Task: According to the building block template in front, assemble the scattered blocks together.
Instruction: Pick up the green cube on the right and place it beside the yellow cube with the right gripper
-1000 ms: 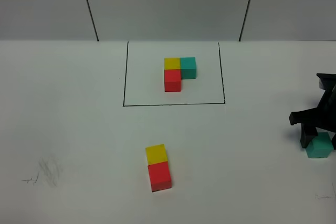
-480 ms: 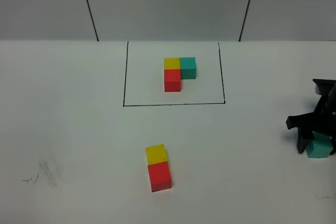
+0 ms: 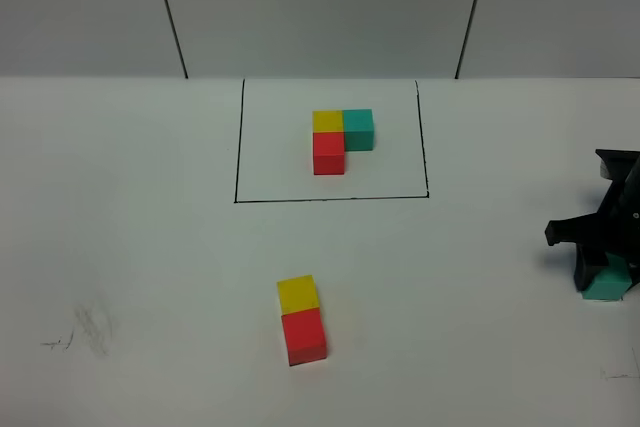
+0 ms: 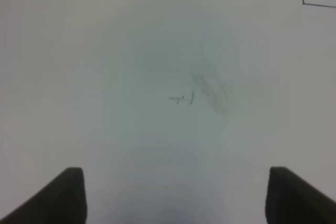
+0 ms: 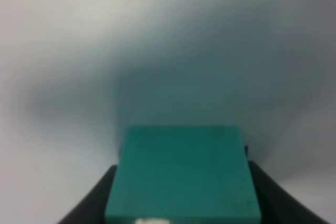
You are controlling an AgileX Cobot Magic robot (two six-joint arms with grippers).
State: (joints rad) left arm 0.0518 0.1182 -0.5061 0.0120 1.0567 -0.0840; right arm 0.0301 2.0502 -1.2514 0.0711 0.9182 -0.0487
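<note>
At far right, the right end effector (image 3: 606,273) clamps a small matte teal cube (image 5: 181,174)

White table (image 3: 150,247) bearing outlined template (image 3: 338,139), yellow-red cube pair (image 3: 301,319), teal cube (image 3: 606,287)

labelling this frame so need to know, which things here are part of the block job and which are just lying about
Part of the job: framed block template; loose yellow cube; loose red cube touching it; loose teal cube; right gripper, jaws either side of the teal cube.
Just there: grey smudge on the table; left gripper, open over the smudge.
</note>
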